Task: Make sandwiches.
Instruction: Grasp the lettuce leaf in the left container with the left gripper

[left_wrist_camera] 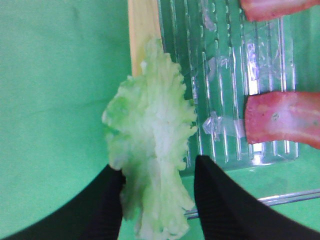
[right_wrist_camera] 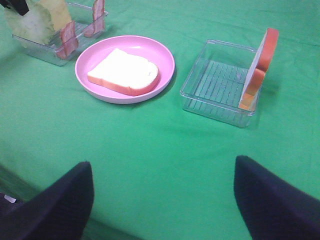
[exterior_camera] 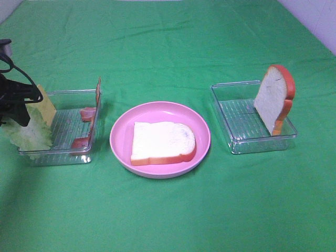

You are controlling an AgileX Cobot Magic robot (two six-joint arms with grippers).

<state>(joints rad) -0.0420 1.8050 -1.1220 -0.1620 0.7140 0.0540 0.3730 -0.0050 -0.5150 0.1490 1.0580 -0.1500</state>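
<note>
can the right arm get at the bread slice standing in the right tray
Probably yes: the right gripper is open and nothing lies between it and the bread slice leaning upright in the clear tray.

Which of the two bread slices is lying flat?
The bread slice on the pink plate lies flat; the other slice stands on edge in the right tray.

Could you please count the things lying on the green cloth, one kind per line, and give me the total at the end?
bread slices: 2
lettuce leaf: 1
cheese slice: 1
bacon strips: 2
pink plate: 1
clear trays: 2
Total: 9
</note>
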